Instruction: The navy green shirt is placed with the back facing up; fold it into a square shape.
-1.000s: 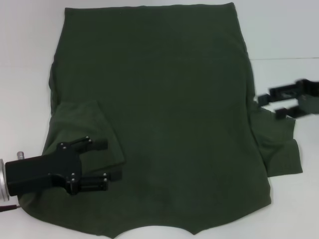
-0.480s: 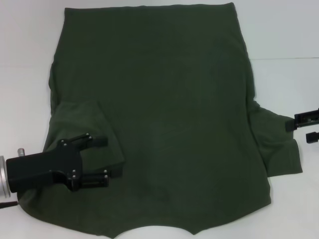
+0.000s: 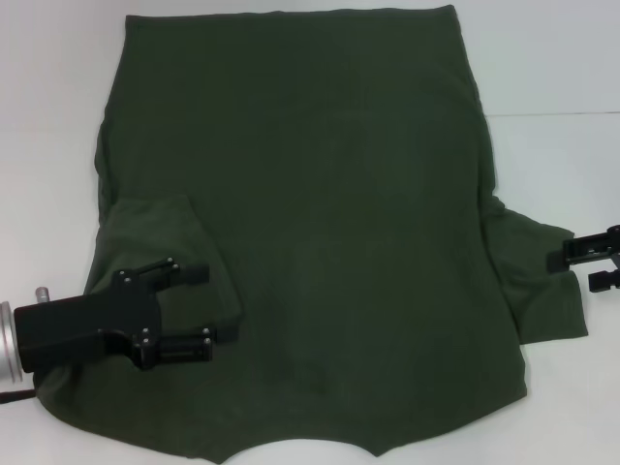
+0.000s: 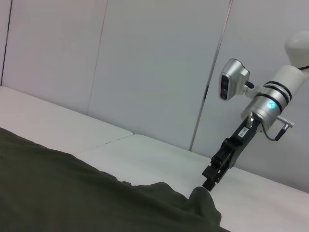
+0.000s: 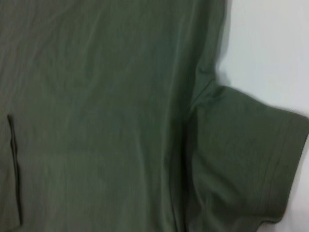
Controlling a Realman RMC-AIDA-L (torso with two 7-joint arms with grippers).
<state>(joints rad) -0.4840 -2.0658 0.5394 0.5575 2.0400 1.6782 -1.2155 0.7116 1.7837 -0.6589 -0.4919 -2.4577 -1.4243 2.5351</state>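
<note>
Head view: the shirt (image 3: 300, 232) lies flat across the white desk (image 3: 552, 68), filling most of it. At 8 o'clock the left pincer (image 3: 206, 305) sits over the folded-in sleeve, fingers apart. At 3 o'clock the right pincer (image 3: 581, 268) hangs beside the other sleeve's edge, fingers apart.

Left wrist view: the right pincer (image 4: 207, 182) points down at the sleeve tip.

Right wrist view: the sleeve (image 5: 241, 159) lies spread on the desk.

Left claw (image 3: 207, 304) spread wide (low, near), right claw (image 3: 592, 267) parted
</note>
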